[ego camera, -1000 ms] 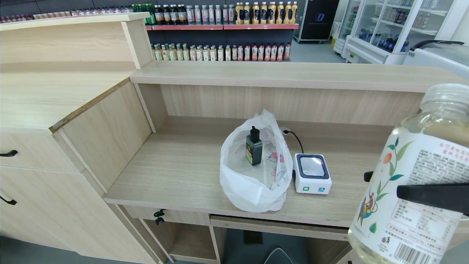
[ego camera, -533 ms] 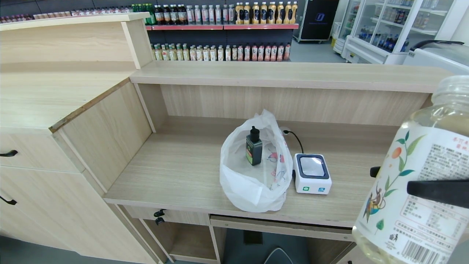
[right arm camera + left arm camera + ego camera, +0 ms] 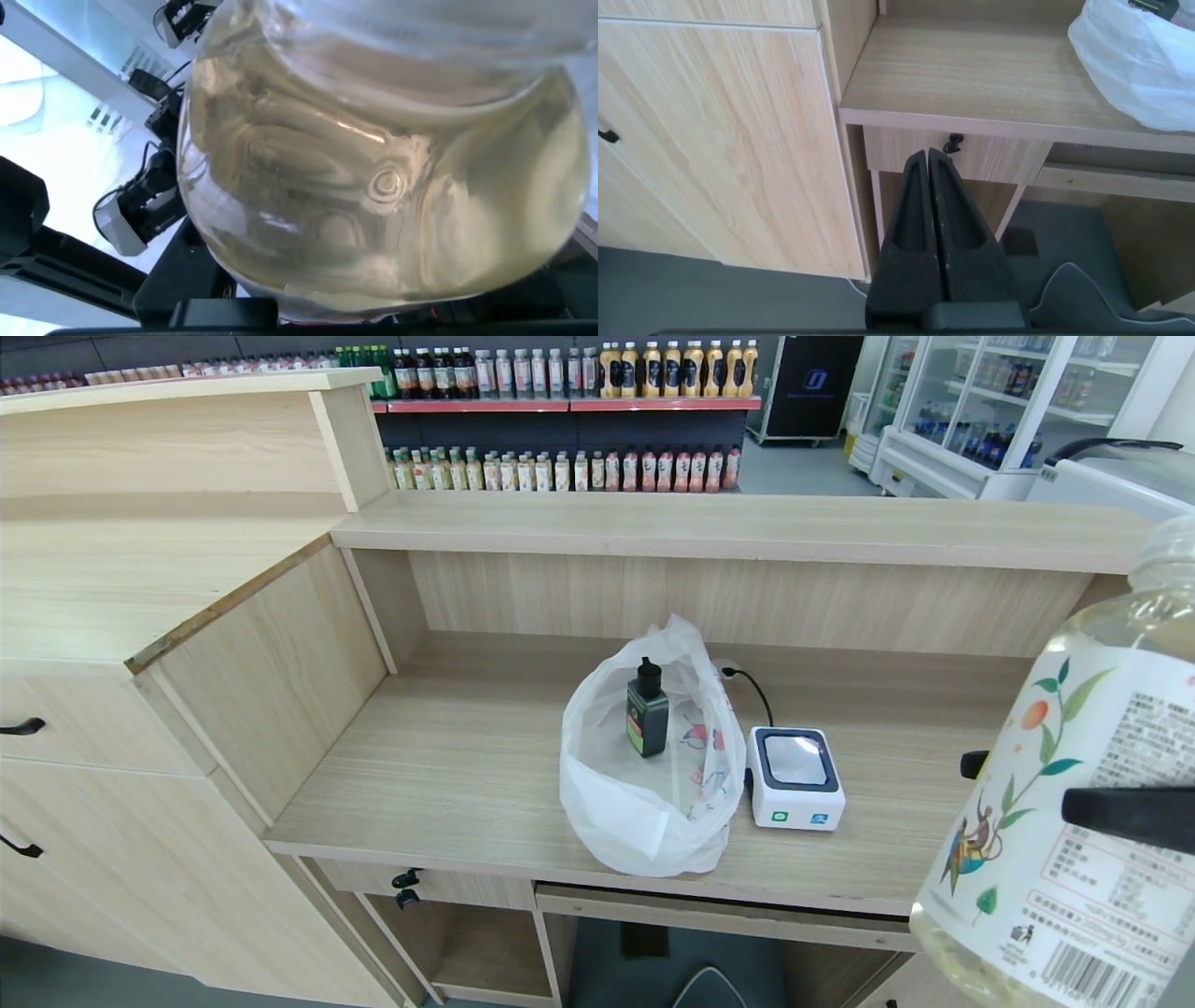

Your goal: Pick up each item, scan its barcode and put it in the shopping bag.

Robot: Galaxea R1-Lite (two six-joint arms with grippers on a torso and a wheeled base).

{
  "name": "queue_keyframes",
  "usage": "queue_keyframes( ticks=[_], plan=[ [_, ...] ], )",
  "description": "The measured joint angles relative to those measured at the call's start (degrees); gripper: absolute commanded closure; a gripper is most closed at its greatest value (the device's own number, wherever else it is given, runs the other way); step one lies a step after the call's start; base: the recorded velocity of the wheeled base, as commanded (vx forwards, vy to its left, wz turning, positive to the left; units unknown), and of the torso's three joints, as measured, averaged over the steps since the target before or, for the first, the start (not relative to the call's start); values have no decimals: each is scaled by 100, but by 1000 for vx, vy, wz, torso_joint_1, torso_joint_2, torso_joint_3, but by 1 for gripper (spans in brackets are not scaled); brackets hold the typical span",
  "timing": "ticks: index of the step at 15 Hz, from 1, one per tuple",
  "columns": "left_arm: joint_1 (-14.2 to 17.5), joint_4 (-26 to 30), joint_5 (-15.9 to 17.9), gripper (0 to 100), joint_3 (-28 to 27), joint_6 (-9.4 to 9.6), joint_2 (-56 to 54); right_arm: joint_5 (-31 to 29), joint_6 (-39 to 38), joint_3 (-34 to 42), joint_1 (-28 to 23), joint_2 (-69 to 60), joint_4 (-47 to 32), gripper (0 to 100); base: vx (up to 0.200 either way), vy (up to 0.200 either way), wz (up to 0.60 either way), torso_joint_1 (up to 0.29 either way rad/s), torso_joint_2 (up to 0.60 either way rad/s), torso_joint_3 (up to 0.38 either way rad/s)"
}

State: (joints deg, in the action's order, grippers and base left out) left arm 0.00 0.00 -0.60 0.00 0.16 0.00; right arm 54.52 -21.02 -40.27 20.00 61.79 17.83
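1. Your right fingers [image 3: 1130,817] are clamping the pale drink bottle [image 3: 1092,709] across its label, holding it up and tilted, with the barcode showing below them.
2. The scanner [image 3: 794,775] is sitting on the tabletop [image 3: 448,775], off to those fingers' left and lower.
3. The shopping bag [image 3: 635,803], just beside the scanner on the side away from them, is holding a dark bottle [image 3: 646,714] upright.
4. Your left fingers [image 3: 910,224] are pressing together, empty, hanging below the tabletop edge.

Holds left gripper [image 3: 927,163] low at near left, fingers pressed flat together, nothing between. Holds right gripper [image 3: 1022,786] raised at near right, fingers clamped across the labelled body of the bottle [image 3: 1055,896].
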Motion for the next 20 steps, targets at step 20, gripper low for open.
queue_keyframes(
  ticks=[20],
  plan=[
    [-2, 0, 2, 100, 0, 5, 0, -1258, 7463, 166, -3938, 2159, 2109, 100, 0, 0, 180, 0, 1, 0]
  ],
)
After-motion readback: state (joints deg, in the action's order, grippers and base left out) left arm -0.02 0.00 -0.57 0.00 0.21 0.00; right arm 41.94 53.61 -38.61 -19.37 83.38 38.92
